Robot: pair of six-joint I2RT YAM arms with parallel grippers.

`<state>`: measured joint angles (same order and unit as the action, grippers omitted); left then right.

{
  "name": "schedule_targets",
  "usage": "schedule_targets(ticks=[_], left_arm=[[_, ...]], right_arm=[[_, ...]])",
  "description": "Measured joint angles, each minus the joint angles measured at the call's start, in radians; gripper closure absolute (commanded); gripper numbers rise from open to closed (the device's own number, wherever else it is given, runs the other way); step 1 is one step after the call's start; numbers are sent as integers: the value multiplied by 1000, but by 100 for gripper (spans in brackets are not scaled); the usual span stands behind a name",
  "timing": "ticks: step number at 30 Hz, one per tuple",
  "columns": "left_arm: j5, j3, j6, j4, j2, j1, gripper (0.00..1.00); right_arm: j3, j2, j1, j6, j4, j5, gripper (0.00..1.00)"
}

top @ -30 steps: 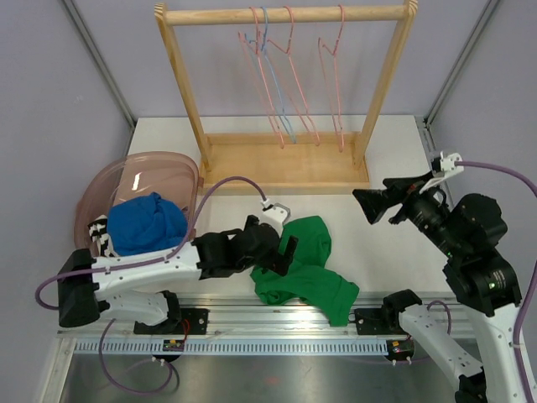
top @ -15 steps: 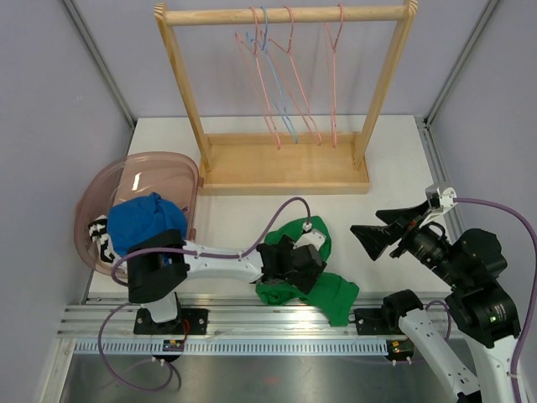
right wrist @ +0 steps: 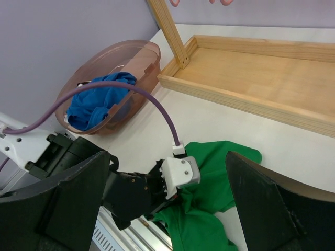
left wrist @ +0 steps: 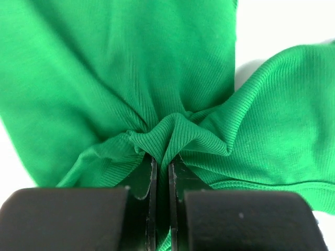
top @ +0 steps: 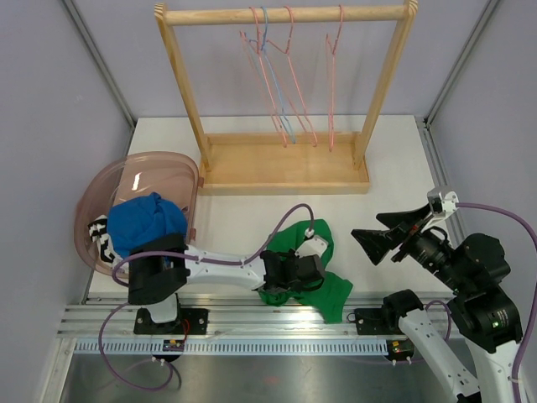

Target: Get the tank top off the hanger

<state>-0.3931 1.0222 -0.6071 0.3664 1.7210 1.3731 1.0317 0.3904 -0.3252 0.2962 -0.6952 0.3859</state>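
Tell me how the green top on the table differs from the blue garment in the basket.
The green top lies loosely on the table; the blue garment is bunched up inside the pink basket. The left gripper pinches a fold of the green top; nothing holds the blue garment. Both are cloth, and neither hangs on the rack.

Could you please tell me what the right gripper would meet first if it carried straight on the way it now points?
Probably the rack's left post or the wall beyond; the right gripper points almost level, well above the left one, though depth is unclear.
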Motion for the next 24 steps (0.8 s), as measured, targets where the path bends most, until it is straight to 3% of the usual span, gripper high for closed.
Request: schedule_targets(ticks=[6,17,20,24], left_arm=[[-138,30,-31,204,-174,2,100],[-419,236,-111,608,-443,-57,100],[-462,279,-125,697,-524,-152,100],[-478,294,-102,739,-662,-359,100]], right_arm=[[0,-15,0,-1,-19,-3,1],[0,-54,0,0,-37,-11,1],[0,-63,0,0,-37,-26,1],[1,-74,0,1,-38,-37,1]])
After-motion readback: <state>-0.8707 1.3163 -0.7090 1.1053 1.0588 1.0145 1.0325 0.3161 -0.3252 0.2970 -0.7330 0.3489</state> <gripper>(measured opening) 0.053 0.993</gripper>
